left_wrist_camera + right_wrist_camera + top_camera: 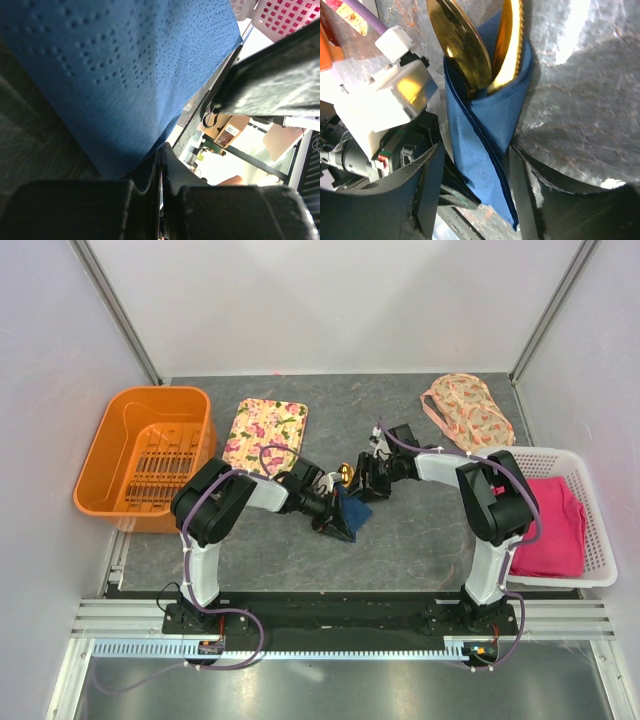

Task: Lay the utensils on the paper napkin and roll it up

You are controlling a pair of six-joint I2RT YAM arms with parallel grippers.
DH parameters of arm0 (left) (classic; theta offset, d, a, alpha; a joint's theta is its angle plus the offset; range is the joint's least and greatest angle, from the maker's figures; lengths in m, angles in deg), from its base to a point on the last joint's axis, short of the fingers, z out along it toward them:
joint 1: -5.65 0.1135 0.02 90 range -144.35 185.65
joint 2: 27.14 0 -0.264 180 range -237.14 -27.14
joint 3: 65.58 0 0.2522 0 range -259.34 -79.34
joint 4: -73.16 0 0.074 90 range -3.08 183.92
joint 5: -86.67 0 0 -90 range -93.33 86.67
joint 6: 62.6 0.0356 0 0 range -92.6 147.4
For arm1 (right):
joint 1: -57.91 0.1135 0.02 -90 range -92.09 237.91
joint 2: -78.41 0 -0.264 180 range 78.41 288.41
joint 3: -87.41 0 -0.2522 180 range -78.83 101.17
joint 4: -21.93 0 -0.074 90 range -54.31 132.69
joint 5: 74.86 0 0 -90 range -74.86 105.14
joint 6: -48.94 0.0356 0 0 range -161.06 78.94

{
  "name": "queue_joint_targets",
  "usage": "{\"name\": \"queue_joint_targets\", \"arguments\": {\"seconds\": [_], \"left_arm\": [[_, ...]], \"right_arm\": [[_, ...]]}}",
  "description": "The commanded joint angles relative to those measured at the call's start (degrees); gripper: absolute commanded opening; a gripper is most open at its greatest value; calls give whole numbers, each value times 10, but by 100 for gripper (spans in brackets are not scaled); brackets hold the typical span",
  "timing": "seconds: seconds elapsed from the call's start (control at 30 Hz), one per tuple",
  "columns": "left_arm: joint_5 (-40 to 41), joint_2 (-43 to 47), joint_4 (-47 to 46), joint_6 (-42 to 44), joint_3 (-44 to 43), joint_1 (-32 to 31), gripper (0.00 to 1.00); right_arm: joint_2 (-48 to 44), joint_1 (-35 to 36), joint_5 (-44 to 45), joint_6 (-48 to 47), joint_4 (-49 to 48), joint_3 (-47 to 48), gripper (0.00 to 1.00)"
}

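The dark blue paper napkin (351, 511) (485, 145) is folded into a roll around the gold utensils (470, 50), whose spoon bowl and a second piece stick out of its top end. One gold tip (346, 475) shows in the top view. My left gripper (333, 516) (161, 150) is shut on the napkin's (115, 75) lower edge, pinching it between the pads. My right gripper (370, 483) (475, 187) is open, its fingers (427, 195) standing on either side of the roll, with a gap on the left side.
An orange basket (100, 465) stands at the far left, with a floral tray (265, 430) beside it. A floral cloth (468, 410) lies at the back right. A white basket (600, 540) holding a pink cloth (548, 525) sits at the right edge.
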Motion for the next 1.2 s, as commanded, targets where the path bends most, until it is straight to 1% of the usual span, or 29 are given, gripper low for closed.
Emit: {"name": "queue_joint_targets", "arguments": {"seconds": [0.0, 0.03, 0.1, 0.13, 0.2, 0.3, 0.33, 0.4, 0.47, 0.57, 0.6, 0.67, 0.7, 0.77, 0.8, 0.83, 0.9, 0.93, 0.97, 1.0, 1.03, 1.07, 1.1, 1.13, 1.17], "left_arm": [[49, -29, 31, 6, 2, 0, 6], [50, -29, 31, 6, 2, -1, 6], [50, -29, 31, 6, 2, -1, 6], [50, -29, 31, 6, 3, 0, 6], [51, -27, 31, 7, 2, 0, 6], [51, -27, 28, 7, 3, 0, 6], [51, -26, 29, 7, 3, 0, 6], [56, -18, 23, 7, 4, 1, 6], [58, -8, 14, 6, 8, 5, 7], [51, 21, -14, 6, 9, 15, 20], [50, 35, -18, 9, 7, 18, 29], [49, 79, -21, 27, 2, 25, 35], [50, 95, -19, 35, -1, 27, 39], [55, 138, 1, 63, -7, 32, 44], [56, 151, 15, 84, -13, 34, 46], [59, 175, 35, 93, -15, 36, 47], [69, 197, 56, 111, -20, 51, 51], [74, 206, 60, 132, -22, 65, 56], [85, 223, 93, 143, -24, 74, 64], [90, 231, 102, 157, -26, 84, 70], [94, 238, 107, 165, -27, 104, 72], [102, 252, 117, 175, -29, 113, 81], [110, 259, 125, 198, -31, 121, 83], [116, 266, 130, 208, -34, 135, 94], [129, 278, 143, 219, -36, 142, 95]], "right_arm": [[61, 16, 137, -36, 28, -19, 61], [64, 17, 139, -35, 26, -19, 61], [71, 16, 146, -32, 27, -20, 56], [73, 17, 148, -31, 28, -21, 51], [76, 16, 155, -31, 31, -24, 43], [77, 16, 150, -33, 32, -23, 25], [77, 16, 147, -33, 32, -22, 13], [81, 13, 131, -35, 32, -17, 0], [82, 9, 113, -38, 23, -16, 0], [75, -6, 63, -31, -19, -27, 0], [71, -8, 60, -30, -27, -26, 0], [62, -16, 47, -30, -46, -22, 0], [59, -19, 42, -30, -56, -21, 0], [58, -26, 24, -23, -69, -15, 0], [58, -28, 16, -18, -81, -15, 0], [56, -32, 5, -16, -88, -14, 0], [54, -32, -5, -10, -108, -14, 0], [49, -32, -13, -9, -115, -15, 0], [47, -32, -18, -3, -124, -17, 0], [43, -32, -22, 0, -133, -19, 0], [36, -32, -27, 4, -155, -23, 0], [33, -33, -35, 11, -173, -25, 0], [30, -32, -39, 13, -181, -27, 0], [24, -32, -41, 15, -187, -30, 0], [22, -32, -45, 17, -201, -32, 0]]}}
